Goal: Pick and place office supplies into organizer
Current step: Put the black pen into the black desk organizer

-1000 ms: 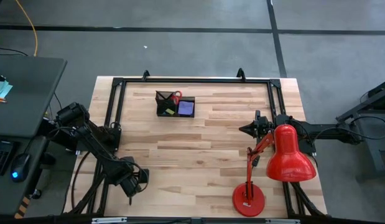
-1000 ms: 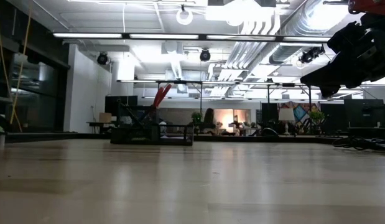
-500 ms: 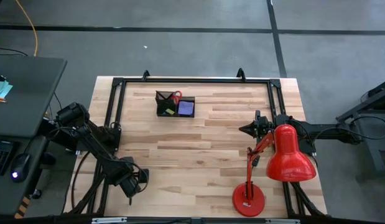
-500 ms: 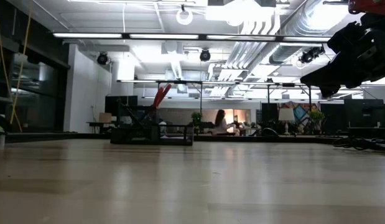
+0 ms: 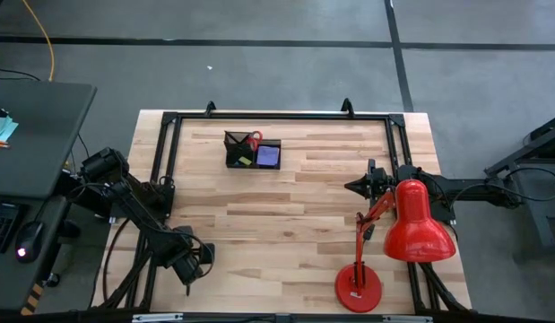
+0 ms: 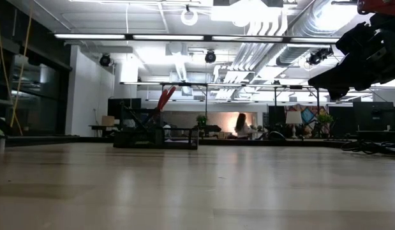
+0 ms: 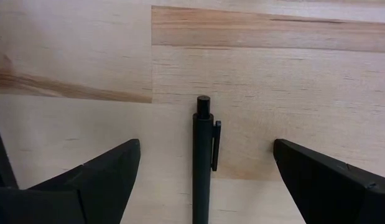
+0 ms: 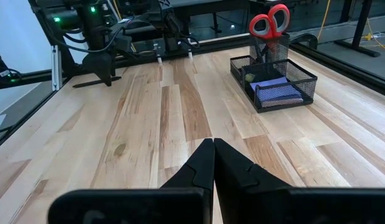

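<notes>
Pale wood-plank surface [image 7: 273, 62]: left gripper [image 7: 204, 180], jaws spread, straddles thin black clip pen [image 7: 203, 168] — light, stiff, slippery; grip mid-barrel; right gripper [image 8: 213, 163] clenched.

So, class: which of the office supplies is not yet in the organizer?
The black pen, lying on the bare table between the open left tool's fingers; scissors and pads sit in the organizer.

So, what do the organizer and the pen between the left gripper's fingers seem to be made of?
The organizer looks like black wire mesh, probably metal: its walls are a fine see-through grid. The pen looks like matte black plastic, with a moulded clip and a round push button, though painted metal cannot be excluded. It lies on the wooden table between the open left gripper fingers.
</notes>
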`<state>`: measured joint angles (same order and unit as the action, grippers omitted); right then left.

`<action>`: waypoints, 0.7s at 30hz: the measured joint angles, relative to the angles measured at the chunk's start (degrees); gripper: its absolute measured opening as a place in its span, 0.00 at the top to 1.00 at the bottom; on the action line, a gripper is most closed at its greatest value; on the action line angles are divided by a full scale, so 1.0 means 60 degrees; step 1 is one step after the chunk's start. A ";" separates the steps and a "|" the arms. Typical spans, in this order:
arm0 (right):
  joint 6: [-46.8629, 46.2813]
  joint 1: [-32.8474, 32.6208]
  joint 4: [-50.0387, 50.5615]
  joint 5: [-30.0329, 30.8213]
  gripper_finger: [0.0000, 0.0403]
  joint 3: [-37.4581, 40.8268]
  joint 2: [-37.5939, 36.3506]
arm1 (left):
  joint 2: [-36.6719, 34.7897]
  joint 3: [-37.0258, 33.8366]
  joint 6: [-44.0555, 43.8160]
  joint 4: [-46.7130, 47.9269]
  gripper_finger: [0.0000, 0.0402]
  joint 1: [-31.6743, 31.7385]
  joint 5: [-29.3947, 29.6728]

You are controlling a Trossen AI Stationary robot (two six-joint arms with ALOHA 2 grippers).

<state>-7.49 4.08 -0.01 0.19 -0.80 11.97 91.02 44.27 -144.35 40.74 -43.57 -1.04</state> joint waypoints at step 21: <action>0.0000 0.0000 0.0000 0.0000 1.00 0.0000 0.0000 | 0.0000 0.0000 0.0024 -0.0012 0.12 0.0000 0.0111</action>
<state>-7.49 4.08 -0.01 0.19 -0.80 11.97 91.02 44.27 -144.21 40.67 -43.57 -0.37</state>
